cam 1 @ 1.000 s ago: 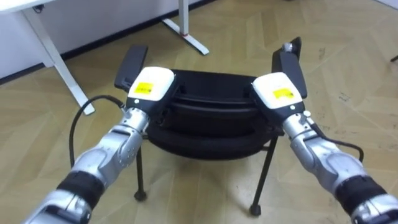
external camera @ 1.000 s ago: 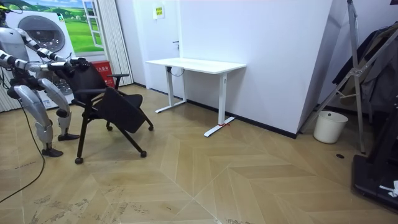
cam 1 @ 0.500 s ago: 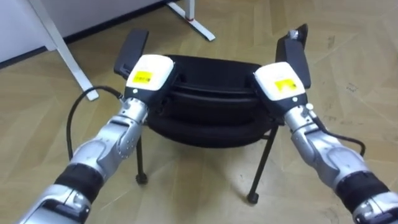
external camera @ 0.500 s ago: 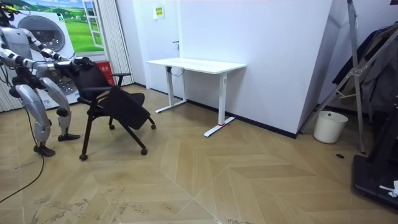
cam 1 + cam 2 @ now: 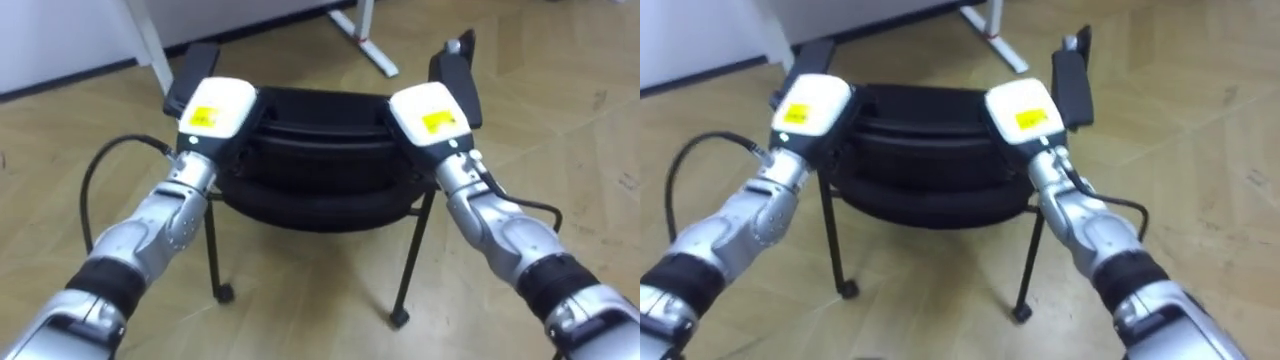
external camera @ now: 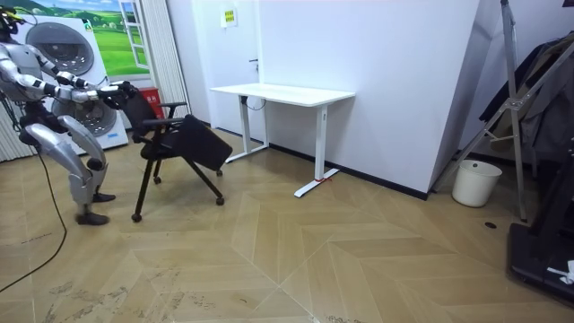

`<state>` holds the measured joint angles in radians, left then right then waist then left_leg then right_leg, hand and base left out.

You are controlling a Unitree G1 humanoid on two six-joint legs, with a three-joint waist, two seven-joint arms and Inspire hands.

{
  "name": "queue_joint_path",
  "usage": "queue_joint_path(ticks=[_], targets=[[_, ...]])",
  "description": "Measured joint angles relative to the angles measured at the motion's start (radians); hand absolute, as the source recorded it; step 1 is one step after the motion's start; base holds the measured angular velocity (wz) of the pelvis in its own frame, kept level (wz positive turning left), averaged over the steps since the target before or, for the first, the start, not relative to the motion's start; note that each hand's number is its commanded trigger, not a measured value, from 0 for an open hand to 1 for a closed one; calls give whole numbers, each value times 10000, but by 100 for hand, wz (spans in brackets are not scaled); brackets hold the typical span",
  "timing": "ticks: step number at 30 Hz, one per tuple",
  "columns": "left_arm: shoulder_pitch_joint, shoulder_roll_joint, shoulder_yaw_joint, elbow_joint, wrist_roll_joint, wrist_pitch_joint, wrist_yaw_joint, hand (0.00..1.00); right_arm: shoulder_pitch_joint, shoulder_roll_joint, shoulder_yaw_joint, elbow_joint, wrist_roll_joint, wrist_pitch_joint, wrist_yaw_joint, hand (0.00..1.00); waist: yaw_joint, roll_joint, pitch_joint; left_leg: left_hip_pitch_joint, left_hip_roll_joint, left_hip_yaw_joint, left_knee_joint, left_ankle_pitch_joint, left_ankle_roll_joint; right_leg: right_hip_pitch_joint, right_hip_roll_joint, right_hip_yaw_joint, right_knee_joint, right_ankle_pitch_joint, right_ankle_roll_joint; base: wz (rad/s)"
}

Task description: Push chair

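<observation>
Evidently left hand [image 5: 215, 110] and right hand [image 5: 428, 108] press the chair [image 5: 318, 172] at its back, spaced apart for straight pushing; whether they grip it I cannot tell

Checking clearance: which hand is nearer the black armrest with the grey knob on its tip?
Right. The right hand rests on the back of the black chair, directly beside that black armrest; the left hand is across the back, by the other armrest.

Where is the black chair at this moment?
At the room view's left, the black chair is between the robot and the white desk.
</observation>
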<state>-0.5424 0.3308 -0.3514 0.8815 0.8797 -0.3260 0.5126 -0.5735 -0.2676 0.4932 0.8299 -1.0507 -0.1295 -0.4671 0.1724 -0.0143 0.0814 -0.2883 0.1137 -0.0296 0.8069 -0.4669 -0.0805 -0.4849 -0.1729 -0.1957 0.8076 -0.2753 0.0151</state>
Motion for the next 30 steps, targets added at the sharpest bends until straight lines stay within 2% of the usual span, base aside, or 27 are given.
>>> queue_joint_path(ticks=[1,2,3,5,7,9,10,11,12,13,14,16,17,18,19,20,21,23,24,25,26,28,30], targets=[[116,82,47,-47,-62,-2,92,100,-88,51,-8,31,-150,-10,74,100,66,-167,-114,-33,25,-93,42,-53,-160,43,120,-109,156,-78,-417,37],[113,64,110,-61,-127,6,175,100,-296,39,-5,67,-151,-19,199,100,106,0,-94,-51,160,-286,37,-62,-321,84,269,-274,203,-188,-677,29],[110,31,140,-43,-161,32,207,100,-411,37,3,127,-156,-35,258,100,137,48,-92,-53,203,-367,11,-28,-387,96,308,-356,208,-233,-755,17],[109,-89,184,-38,-205,166,325,100,-680,22,34,357,-157,-165,444,100,277,63,-100,5,468,-240,-207,28,-480,97,367,-556,295,-425,-1004,16],[130,-76,215,-44,-197,165,511,100,-782,16,32,330,-190,-229,558,100,334,-3,-113,0,506,-231,-357,90,-590,30,365,-613,405,-573,-1080,13],[105,-36,219,-61,-191,165,655,100,-929,8,31,268,-205,-236,603,100,303,-71,-92,-48,511,-222,-66,121,-610,-39,277,-690,684,-796,-1141,20],[107,-11,126,-38,-183,172,713,100,-884,0,17,267,-130,-241,623,100,173,-131,-72,-211,539,-233,405,171,-519,28,170,-822,920,-1015,-1145,37],[51,-2,-34,-31,-172,220,763,100,-721,1,-20,271,-58,-253,626,100,110,-166,-61,-418,619,-239,1135,308,-296,168,167,-912,1117,-1219,-1145,38],[45,-1,-117,-31,-158,237,779,100,-694,0,-73,272,-45,-285,625,100,107,-178,-65,-530,666,-244,1524,405,-199,207,171,-956,1199,-1317,-1138,26],[41,-5,-292,-23,-156,314,848,100,-577,-24,-92,283,53,-340,624,100,98,-196,-54,-771,724,-273,2236,633,22,378,169,-1029,1360,-1496,-1114,21],[56,-54,-471,-24,-176,421,889,100,-372,-84,-94,282,198,-370,592,100,74,-205,-55,-1074,687,-427,2904,940,94,493,168,-1061,1467,-1606,-1078,22],[28,-116,-728,-16,-218,569,949,100,-262,-162,-143,336,309,-443,537,100,-26,-194,-49,-1466,618,-589,3672,1463,145,674,170,-1047,1636,-1719,-1019,23],[48,-137,-859,25,-223,633,962,100,-113,-199,-212,338,332,-454,482,100,-51,-181,-61,-1550,603,-586,3924,1595,104,766,216,-936,1681,-1759,-962,23],[46,-177,-911,25,-224,668,968,100,-46,-228,-238,321,344,-467,435,100,-76,-144,-36,-1576,569,-585,3989,1651,124,795,248,-855,1681,-1774,-932,27],[56,-277,-981,26,-226,746,976,100,64,-330,-253,268,379,-506,397,100,-186,-201,-62,-1588,426,-566,4000,1667,128,803,300,-616,1681,-1793,-891,40],[71,-352,-1041,47,-225,776,979,100,75,-417,-253,263,386,-545,357,100,-325,-210,-46,-1590,283,-472,3957,1666,130,805,407,-242,1680,-1824,-827,47],[73,-398,-1088,92,-225,779,979,100,129,-462,-247,260,422,-546,307,100,-397,-242,-57,-1588,227,-353,3897,1614,129,789,464,-14,1676,-1829,-784,56],[-1,-647,-1292,165,-223,838,974,100,336,-718,-117,232,617,-627,31,100,-626,-418,-27,-1625,-271,240,2598,1182,137,614,716,1147,1626,-1749,-525,38],[-49,-708,-1313,149,-223,858,974,100,339,-813,-107,232,628,-669,-17,100,-646,-411,-44,-1665,-342,414,2096,1157,163,573,800,1367,1586,-1701,-439,0],[-87,-836,-1333,145,-229,881,983,100,386,-1005,-32,233,660,-685,-154,100,-645,-263,-81,-1717,-422,600,1142,1144,188,462,986,1718,1502,-1596,-248,-47],[-89,-896,-1334,149,-267,897,992,100,339,-1111,-17,310,666,-680,-268,100,-508,-53,-71,-1726,-408,861,973,1106,520,299,1041,2053,1505,-1468,-13,-65],[-109,-896,-1281,159,-338,947,997,100,152,-1073,66,476,626,-674,-389,100,-425,1,-170,-1720,-446,1265,961,959,780,102,904,2213,1444,-1302,270,-57],[-207,-835,-1241,169,-324,999,907,100,51,-898,14,600,643,-640,-394,100,-599,-71,-172,-1745,-557,1521,930,870,945,110,600,2184,1344,-1154,499,-4]])
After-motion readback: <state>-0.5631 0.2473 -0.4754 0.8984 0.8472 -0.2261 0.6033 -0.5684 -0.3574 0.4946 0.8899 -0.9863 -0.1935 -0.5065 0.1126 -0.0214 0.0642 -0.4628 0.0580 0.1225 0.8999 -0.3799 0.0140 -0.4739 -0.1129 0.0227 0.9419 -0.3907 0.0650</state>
